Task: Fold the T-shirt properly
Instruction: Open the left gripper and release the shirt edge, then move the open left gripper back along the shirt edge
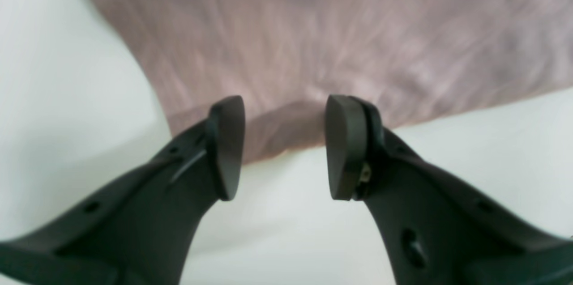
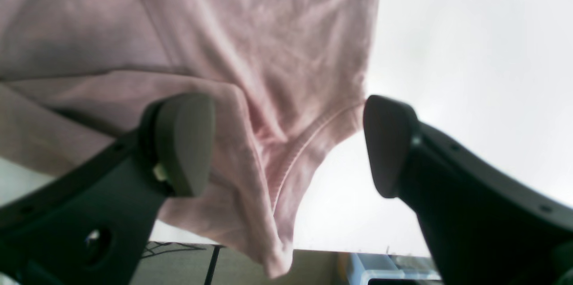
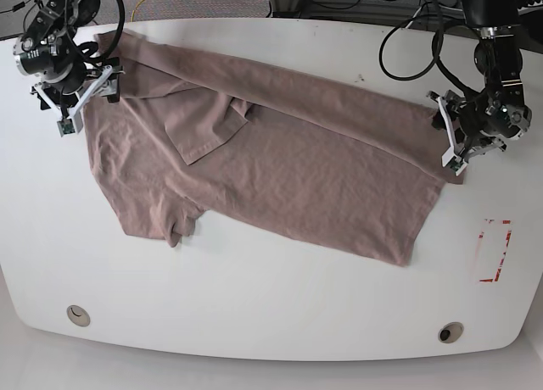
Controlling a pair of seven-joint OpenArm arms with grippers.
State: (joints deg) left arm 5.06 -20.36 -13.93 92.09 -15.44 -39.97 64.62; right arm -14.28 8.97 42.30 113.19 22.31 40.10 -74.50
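T-shirt (image 3: 280,165) mauve, wrinkled, spread flat; one side apparently folded inward.

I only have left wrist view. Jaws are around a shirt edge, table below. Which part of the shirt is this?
Observer: Base view shows the left gripper at the hem end of the T-shirt, at its top corner.
Operator: Right arm?
Observer: Right gripper is open, straddling a stitched edge at the other end, near the table edge.
Operator: Shirt flat?
Observer: Mostly spread; one sleeve is folded onto the body.
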